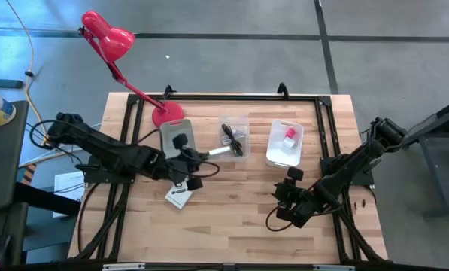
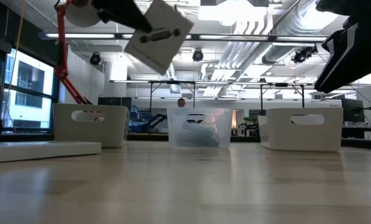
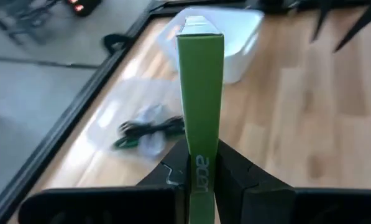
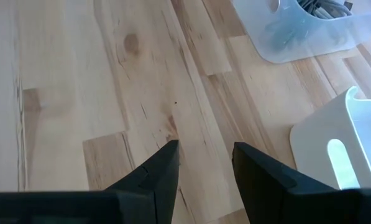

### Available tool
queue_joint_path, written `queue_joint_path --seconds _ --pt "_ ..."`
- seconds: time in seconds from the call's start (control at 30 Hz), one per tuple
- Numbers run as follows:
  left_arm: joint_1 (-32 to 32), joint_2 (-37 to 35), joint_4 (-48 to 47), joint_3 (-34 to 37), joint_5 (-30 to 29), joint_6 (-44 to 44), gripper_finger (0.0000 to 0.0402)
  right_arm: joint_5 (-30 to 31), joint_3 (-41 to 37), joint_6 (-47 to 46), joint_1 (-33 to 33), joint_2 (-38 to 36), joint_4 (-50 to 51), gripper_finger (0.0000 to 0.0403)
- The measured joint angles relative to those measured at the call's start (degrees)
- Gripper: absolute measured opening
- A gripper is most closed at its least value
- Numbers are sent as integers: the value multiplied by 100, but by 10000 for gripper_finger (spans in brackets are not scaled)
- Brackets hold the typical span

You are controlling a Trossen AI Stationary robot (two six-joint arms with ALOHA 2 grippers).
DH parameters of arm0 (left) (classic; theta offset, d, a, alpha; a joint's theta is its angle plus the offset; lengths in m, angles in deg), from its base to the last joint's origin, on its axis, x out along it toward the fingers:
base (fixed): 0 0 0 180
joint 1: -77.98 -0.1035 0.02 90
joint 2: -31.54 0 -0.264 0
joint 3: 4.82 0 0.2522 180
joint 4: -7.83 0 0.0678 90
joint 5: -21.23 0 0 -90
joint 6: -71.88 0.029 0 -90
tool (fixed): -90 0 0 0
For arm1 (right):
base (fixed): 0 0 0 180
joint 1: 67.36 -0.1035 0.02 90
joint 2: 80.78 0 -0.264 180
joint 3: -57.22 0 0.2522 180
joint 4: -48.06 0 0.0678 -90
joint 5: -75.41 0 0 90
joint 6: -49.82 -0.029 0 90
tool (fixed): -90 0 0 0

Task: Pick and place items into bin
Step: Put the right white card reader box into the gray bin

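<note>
My left pincer (image 3: 201,180) is clamped on a white card (image 2: 159,34) with a green edge, lifted clear of the desk (image 1: 232,218). At its one o'clock in the high view, the clear bin (image 1: 236,137) already holds a black cable (image 1: 233,136); at three o'clock, the white bin (image 1: 286,143) holds a pink cube (image 1: 289,135). I judge this card comes next. My right pincer (image 4: 204,165) waits near five o'clock, fingers apart, empty.

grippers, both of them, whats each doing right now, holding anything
Left gripper: shut on the green-edged card, lifted off the table.
Right gripper: open, holding nothing, above bare wood.
</note>
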Motion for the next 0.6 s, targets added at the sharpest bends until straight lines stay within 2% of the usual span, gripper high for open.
queue_joint_path --seconds 0.3,0.6 --pt "0 -522 -1766 -2 -700 -1164 28 37 0 20 2 0 -88 142" --pt "0 -900 -2625 -2 -994 -2127 23 46 0 107 4 0 -223 142"
